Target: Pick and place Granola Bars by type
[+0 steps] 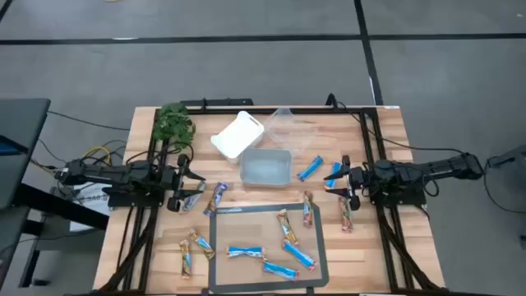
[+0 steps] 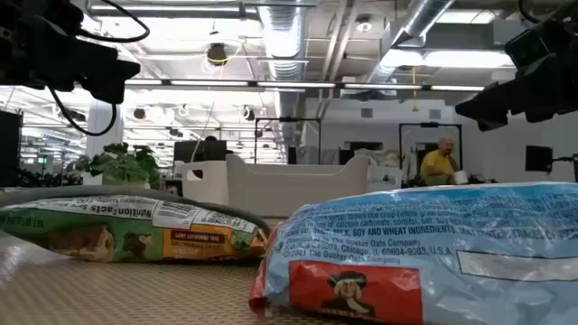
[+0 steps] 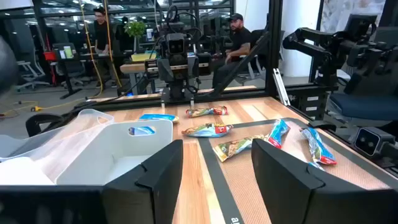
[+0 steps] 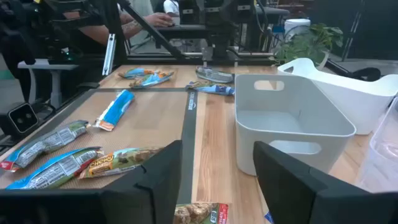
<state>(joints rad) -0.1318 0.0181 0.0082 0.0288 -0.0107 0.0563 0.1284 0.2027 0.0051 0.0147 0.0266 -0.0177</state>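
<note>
Granola bars lie scattered on the table. Blue bars (image 1: 245, 252) and a tan bar (image 1: 285, 224) lie on the mat. Two tan bars (image 1: 196, 243) are left of it, and a dark purple bar and a silvery one lie by my left gripper (image 1: 177, 187). Two blue bars (image 1: 309, 168) and tan bars (image 1: 346, 214) lie near my right gripper (image 1: 349, 182). Both grippers are open, level above the table and facing each other. My left gripper (image 3: 214, 180) points past a tub toward the bars (image 3: 239, 147). My right gripper (image 4: 217, 180) stands over a tan bar (image 4: 199, 213).
Three tubs sit at the table's middle and far side: a grey-white one (image 1: 265, 167), a white one (image 1: 238, 134) and a clear one (image 1: 289, 125). A plant (image 1: 173, 123) stands at the far left corner. A dark-bordered mat (image 1: 220, 247) covers the near middle. People show in the room beyond.
</note>
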